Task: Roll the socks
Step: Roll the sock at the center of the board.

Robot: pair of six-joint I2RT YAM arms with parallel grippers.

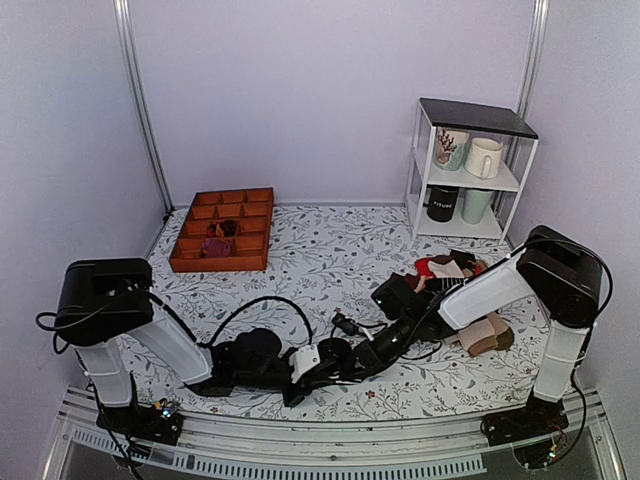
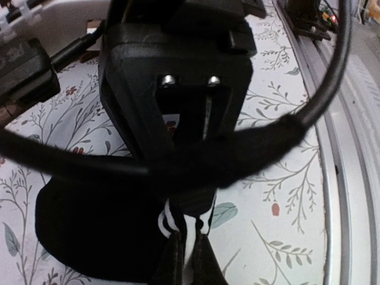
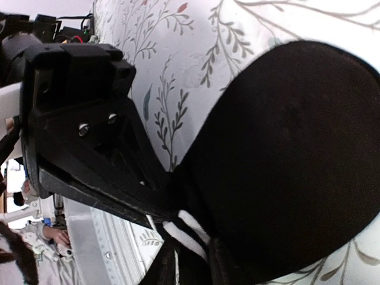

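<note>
The socks [image 3: 285, 160] are a black mass on the flowered tablecloth, with a white-striped cuff [image 3: 187, 230] at one end. In the left wrist view the socks [image 2: 89, 231] lie low on the left. My left gripper [image 2: 189, 261] is shut on the striped cuff [image 2: 169, 217], its fingers nearly touching. My right gripper [image 3: 191, 270] faces it from the other side. Its fingers stand a little apart, with the same cuff between them. In the top view both grippers meet near the front middle [image 1: 300, 372], and the arms hide most of the socks there.
An orange compartment tray [image 1: 220, 265] sits at the back left. At the back right is a white shelf [image 1: 470, 165] with mugs. A pile of other socks [image 1: 450, 268] and a brown pair [image 1: 485, 335] lie near the right arm. A metal rail [image 1: 330, 440] runs along the front edge.
</note>
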